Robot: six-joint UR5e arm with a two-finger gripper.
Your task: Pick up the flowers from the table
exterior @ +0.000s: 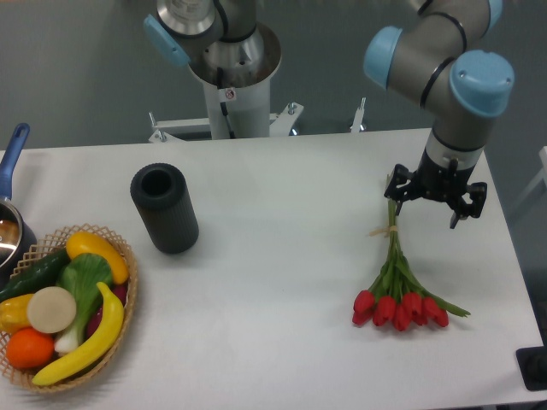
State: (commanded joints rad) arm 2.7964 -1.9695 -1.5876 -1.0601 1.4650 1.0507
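The released tool [432, 203] hangs above the stem ends of the flowers [396, 282], which lie on the surface [282, 256] (approach step, I judge). Next it must descend and clamp the stems.

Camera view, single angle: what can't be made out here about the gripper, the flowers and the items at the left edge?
- Gripper: hard to tell its height above the table.
- Flowers: top stem ends hidden behind the gripper.
- Pot: cut off by the left edge.
- Black cylinder: inside too dark to see.
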